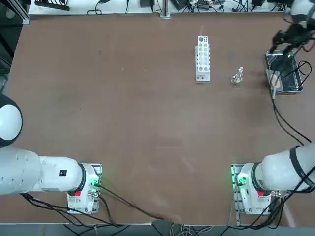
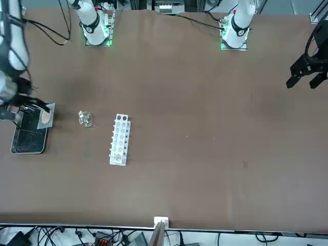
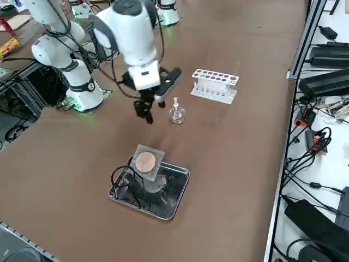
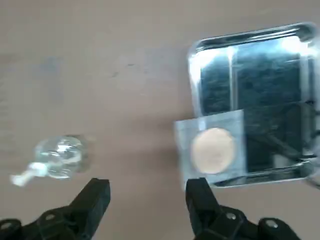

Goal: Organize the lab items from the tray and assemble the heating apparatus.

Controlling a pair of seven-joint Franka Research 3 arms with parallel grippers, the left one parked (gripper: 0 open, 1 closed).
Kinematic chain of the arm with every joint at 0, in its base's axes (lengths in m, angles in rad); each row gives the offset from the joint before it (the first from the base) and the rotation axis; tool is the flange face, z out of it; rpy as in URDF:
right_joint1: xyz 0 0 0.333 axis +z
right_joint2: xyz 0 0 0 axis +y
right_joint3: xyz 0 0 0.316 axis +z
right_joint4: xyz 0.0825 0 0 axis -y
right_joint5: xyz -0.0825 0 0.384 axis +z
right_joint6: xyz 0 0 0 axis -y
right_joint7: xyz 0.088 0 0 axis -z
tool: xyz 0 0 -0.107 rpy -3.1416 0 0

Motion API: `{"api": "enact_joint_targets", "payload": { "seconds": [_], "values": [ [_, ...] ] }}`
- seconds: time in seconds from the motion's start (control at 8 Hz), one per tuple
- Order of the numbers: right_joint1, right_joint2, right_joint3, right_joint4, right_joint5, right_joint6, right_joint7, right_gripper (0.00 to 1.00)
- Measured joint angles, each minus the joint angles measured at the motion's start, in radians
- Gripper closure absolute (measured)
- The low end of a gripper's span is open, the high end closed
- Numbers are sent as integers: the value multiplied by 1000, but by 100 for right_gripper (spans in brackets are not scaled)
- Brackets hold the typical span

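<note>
The shiny metal tray point(image 3: 173, 197) lies near the table's right edge, seen too as the tray point(image 4: 255, 55) point(image 1: 291, 89) point(image 2: 28, 146). A grey mesh square with a tan centre point(image 3: 146, 162) point(image 4: 212, 149) point(image 2: 45, 118) rests over the tray's rim on the burner side. The black wire tripod point(image 3: 123, 180) lies in the tray. The small clear burner point(image 3: 177, 113) point(image 4: 60, 156) point(image 1: 237, 76) point(image 2: 85, 119) stands on the table between tray and rack. My right gripper point(image 3: 146, 113) point(image 4: 147, 195) hovers open and empty above the table, between burner and mesh.
A white rack with rows of holes point(image 1: 202, 58) point(image 3: 215, 84) point(image 2: 120, 139) stands beyond the burner. Cables and power supplies point(image 3: 327, 82) lie past the table's far edge. A black cable point(image 1: 285, 123) trails from the arm across the table.
</note>
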Motion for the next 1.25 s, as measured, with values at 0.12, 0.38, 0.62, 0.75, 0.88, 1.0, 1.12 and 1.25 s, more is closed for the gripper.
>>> {"api": "enact_joint_targets", "payload": {
  "seconds": [0.12, 0.38, 0.62, 0.75, 0.88, 1.0, 1.12, 1.25],
  "values": [
    [-68, 11, 0, 24, 7, 0, -82, 10],
    [-180, 72, -1, 85, 88, 0, -257, 23],
    [-261, 161, -1, 146, 157, 0, -420, 24],
    [-291, 195, 0, 164, 183, 0, -469, 26],
    [-311, 219, 0, 174, 208, 0, -505, 32],
    [-317, 232, 1, 178, 225, 0, -522, 37],
    [-317, 240, 3, 181, 228, 0, -539, 40],
    [-317, 252, 5, 189, 230, 0, -563, 41]
  ]
}}
